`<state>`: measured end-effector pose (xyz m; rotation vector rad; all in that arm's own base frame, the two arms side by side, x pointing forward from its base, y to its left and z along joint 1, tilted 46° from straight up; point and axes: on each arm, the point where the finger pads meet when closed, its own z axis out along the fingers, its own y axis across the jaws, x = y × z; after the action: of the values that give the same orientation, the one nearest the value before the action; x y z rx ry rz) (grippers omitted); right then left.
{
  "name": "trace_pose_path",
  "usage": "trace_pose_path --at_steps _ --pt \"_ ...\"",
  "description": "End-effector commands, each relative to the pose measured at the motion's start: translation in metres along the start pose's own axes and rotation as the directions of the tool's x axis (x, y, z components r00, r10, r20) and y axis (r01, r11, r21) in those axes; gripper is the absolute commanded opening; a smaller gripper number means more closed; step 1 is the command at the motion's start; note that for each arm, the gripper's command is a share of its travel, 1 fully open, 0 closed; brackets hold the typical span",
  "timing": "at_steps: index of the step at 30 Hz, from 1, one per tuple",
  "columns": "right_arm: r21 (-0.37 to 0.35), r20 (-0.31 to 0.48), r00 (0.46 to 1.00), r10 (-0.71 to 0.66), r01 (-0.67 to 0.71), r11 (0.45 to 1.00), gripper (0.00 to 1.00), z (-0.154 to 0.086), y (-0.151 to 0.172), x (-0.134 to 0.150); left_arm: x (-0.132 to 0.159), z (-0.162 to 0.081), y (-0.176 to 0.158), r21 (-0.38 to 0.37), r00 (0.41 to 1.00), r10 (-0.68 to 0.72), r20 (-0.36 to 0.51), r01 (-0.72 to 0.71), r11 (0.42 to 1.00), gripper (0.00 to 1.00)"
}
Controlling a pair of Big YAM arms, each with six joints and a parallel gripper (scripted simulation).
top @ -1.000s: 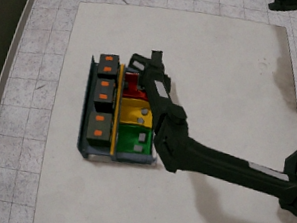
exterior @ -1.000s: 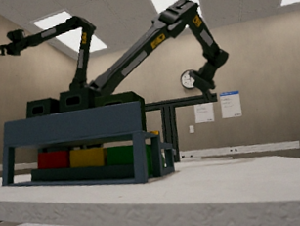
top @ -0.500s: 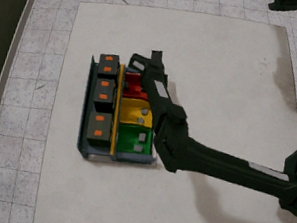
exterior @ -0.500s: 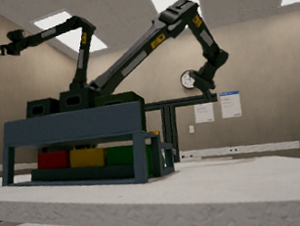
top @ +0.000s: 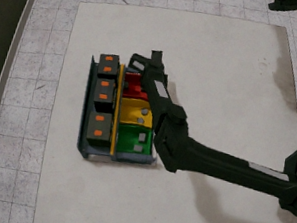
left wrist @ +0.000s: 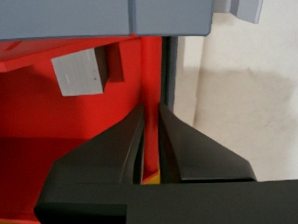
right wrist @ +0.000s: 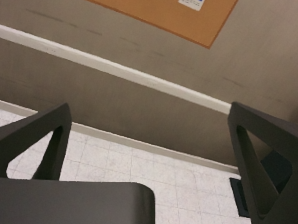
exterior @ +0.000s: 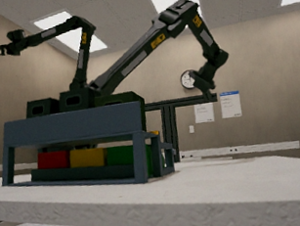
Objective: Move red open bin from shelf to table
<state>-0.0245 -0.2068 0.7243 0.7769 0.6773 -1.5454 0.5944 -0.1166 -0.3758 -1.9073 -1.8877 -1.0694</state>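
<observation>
Red bin: the open bin (top: 135, 85) (exterior: 53, 160) (left wrist: 120, 115) stands on the lower level of the blue-grey shelf (top: 86, 114) (exterior: 71, 127) (left wrist: 90, 20), at one end of its row; it is not out on the surface (top: 236, 64) (exterior: 179, 196).
Left tool: the left gripper (top: 135, 67) (left wrist: 151, 111) is clenched on the red bin's front wall at the open front of the shelf, one finger on either side of the wall; its fingers stand nearly together.
Right tool: the right gripper (top: 275, 5) (exterior: 1, 50) (right wrist: 149, 111) is released, fingers wide apart, raised and well apart from the shelf.
Red bin's parts: a grey block (left wrist: 79, 72) shows inside, near the shelf's upper board.
Yellow bin: the yellow bin (top: 131, 111) (exterior: 87, 157) stands beside the red one on the shelf's lower level, with grey parts in it.
Green bin: the green bin (top: 132, 134) (exterior: 121, 156) is at the row's other end on the shelf, on the yellow bin's far side from the red; grey parts lie in it too.
Dark boxes: three, the first (top: 108, 65), second (top: 105, 94) and third (top: 99, 128), all with orange marks, line the shelf's upper level.
</observation>
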Motion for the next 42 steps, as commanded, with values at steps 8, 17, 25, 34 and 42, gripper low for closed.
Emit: trace_pose_path --at_steps 8,17,25,34,42 --pt "0.005 0.056 0.998 -0.019 0.019 1.000 1.00 -0.0062 -0.0018 -0.0387 -0.0026 -0.0001 0.0106 -0.011 1.000 -0.017 0.007 0.017 1.000 0.00" --pt "0.005 0.056 0.998 -0.019 0.019 1.000 1.00 -0.0062 -0.0018 -0.0387 -0.0030 -0.0019 0.0116 -0.013 1.000 -0.019 0.007 0.019 1.000 0.00" --pt "0.005 0.056 0.998 -0.019 0.019 1.000 1.00 -0.0062 -0.0018 -0.0387 -0.0033 -0.0031 0.0122 -0.014 1.000 -0.019 0.007 0.020 1.000 0.00" --pt "0.005 0.056 0.998 -0.019 0.019 1.000 1.00 -0.0062 -0.0018 -0.0387 -0.0037 -0.0047 0.0128 -0.016 1.000 -0.020 0.007 0.020 1.000 0.00" --pt "0.005 0.056 0.998 -0.019 0.019 1.000 1.00 -0.0062 -0.0018 -0.0387 -0.0039 -0.0058 0.0131 -0.017 1.000 -0.021 0.007 0.021 1.000 0.00"
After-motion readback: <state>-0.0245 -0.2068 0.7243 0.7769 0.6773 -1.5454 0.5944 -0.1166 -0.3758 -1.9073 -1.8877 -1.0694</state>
